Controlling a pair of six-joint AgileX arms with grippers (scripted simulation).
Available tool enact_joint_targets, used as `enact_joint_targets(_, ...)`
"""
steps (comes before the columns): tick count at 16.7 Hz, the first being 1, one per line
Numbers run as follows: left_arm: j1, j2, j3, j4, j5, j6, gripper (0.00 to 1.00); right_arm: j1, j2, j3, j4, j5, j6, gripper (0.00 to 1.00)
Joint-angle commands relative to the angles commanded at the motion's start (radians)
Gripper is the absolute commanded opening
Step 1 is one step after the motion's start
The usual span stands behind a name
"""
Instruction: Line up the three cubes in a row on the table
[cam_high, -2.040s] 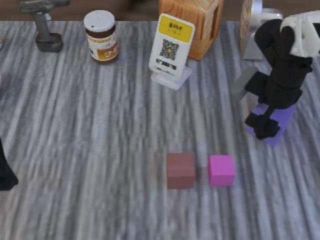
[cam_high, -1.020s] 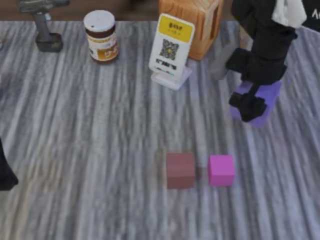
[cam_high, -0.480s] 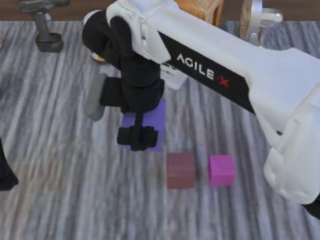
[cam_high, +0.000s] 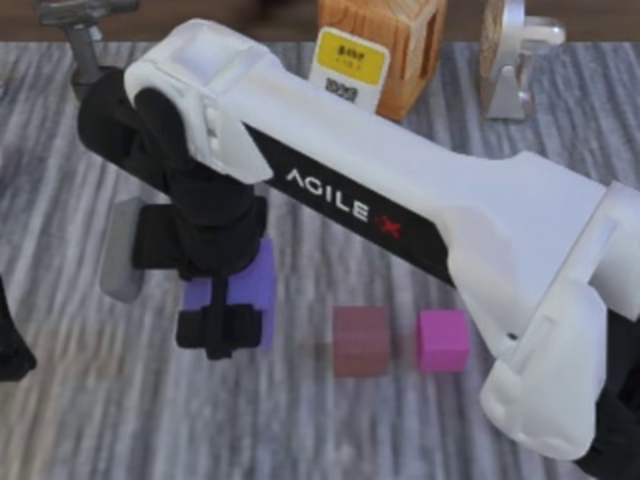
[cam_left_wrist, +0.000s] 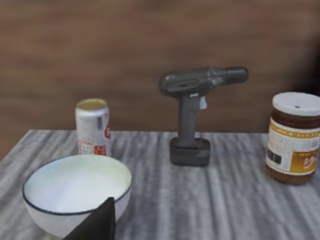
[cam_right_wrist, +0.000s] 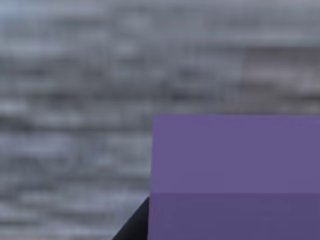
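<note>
My right gripper (cam_high: 222, 325) reaches across the table and is shut on the violet-purple cube (cam_high: 252, 285), which it holds left of the other two. In the right wrist view that cube (cam_right_wrist: 235, 175) fills the near side, with a dark finger (cam_right_wrist: 135, 225) against its edge. The reddish-brown cube (cam_high: 360, 340) and the small magenta cube (cam_high: 442, 340) sit side by side on the grey streaked table (cam_high: 80, 420), a narrow gap between them. My left arm (cam_high: 12, 345) is parked at the left edge; only one dark finger (cam_left_wrist: 97, 225) shows in its wrist view.
At the back stand a drill (cam_high: 75, 30), a yellow QR sign (cam_high: 350, 62), an orange wooden block (cam_high: 400, 35) and a metal stand (cam_high: 515, 60). The left wrist view shows a white bowl (cam_left_wrist: 75, 192), a can (cam_left_wrist: 92, 127), the drill (cam_left_wrist: 192, 115) and a jar (cam_left_wrist: 295, 137).
My right arm carried the violet cube from the far right of the table leftward past the other two cubes. It now hangs to their left, lower and nearer their row.
</note>
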Motion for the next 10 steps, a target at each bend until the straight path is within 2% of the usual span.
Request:
enact_joint_targets(4, 0.0, 0.0, 0.0, 0.0, 0.0, 0.0, 1.0, -0.001, -0.014, -0.042, 0.041, -0.001, 0.0, 0.0)
enact_joint_targets(10, 0.0, 0.0, 0.0, 0.0, 0.0, 0.0, 1.0, -0.002, -0.053, -0.313, 0.256, -0.002, 0.002, 0.0)
